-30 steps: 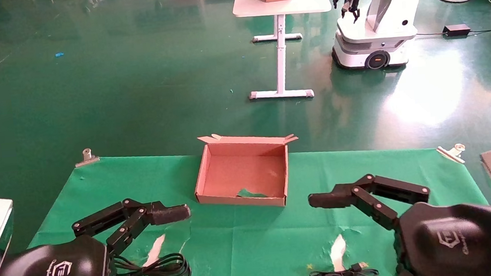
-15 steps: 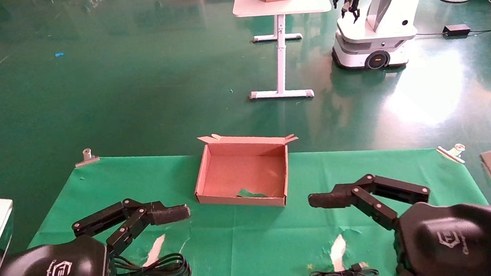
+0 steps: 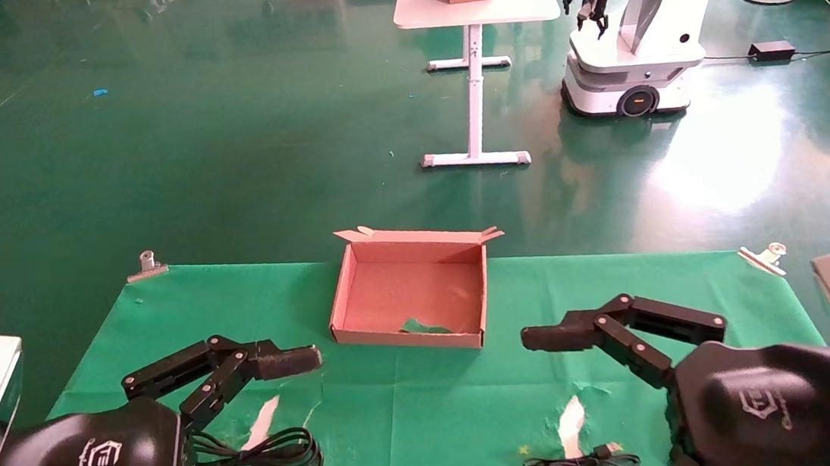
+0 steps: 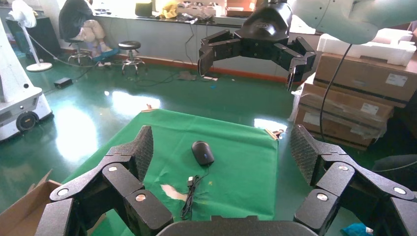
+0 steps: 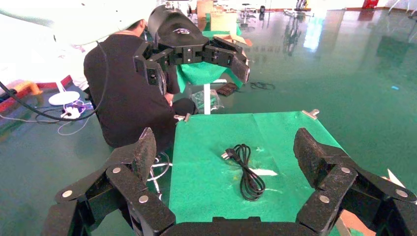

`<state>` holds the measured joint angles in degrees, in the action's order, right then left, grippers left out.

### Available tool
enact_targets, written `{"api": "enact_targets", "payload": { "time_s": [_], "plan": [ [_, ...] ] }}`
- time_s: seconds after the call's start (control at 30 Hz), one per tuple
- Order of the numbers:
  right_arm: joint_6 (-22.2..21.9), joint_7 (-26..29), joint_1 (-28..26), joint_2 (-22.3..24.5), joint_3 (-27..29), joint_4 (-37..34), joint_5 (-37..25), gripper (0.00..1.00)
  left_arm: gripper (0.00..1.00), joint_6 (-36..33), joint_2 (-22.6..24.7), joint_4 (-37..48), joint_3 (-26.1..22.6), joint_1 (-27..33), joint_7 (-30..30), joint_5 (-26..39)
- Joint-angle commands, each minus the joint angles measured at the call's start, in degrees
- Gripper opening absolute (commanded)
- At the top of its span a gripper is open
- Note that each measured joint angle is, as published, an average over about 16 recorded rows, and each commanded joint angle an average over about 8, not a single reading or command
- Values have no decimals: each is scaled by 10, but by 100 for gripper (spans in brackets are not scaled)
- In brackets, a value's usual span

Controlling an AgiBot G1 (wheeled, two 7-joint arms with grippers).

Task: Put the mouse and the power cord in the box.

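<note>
Brown cardboard box [image 3: 410, 306]: shallow, open-topped, standing at the middle of the far edge of the desk [image 3: 417, 415], which is covered with a green cloth; small flaps stand up along the box's far long side; the inside holds nothing but a scrap of green at the near wall. Power cord [image 3: 272, 454]: thick black cable in loose loops, lying flat on the cloth toward the desk's near left corner, beside a white torn patch in the cloth; in the right wrist view the same cord [image 5: 247, 172] shows its plug end at one tip of the bundle. Mouse [image 4: 202, 152]: small black oval, seen in the left wrist view resting on the cloth toward the right end of the desk, its thin cable [image 4: 189, 196] trailing from it; in the head view only that thin cable with its USB tip [image 3: 578, 465] shows, near the near edge on the right, the mouse body hidden behind the right arm. Left gripper [image 3: 288, 382]: held above the near left part of the desk, over the power cord, fingers spread wide, holding nothing. Right gripper [image 3: 560, 360]: held above the near right part of the desk, fingers likewise spread wide, holding nothing. Both grippers are well apart from the box. Metal clips [image 3: 148, 265] hold the cloth at the far corners.
</note>
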<state>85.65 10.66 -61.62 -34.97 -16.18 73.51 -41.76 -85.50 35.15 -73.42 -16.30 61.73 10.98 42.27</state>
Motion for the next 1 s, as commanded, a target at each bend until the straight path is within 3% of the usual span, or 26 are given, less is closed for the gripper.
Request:
{"api": "enact_targets", "payload": {
  "time_s": [0.03, 1.0],
  "plan": [
    [0, 0, 0, 0, 0, 0, 0, 100, 100, 0, 0, 0, 0, 0, 0, 0],
    [0, 0, 0, 0, 0, 0, 0, 100, 100, 0, 0, 0, 0, 0, 0, 0]
  ]
}}
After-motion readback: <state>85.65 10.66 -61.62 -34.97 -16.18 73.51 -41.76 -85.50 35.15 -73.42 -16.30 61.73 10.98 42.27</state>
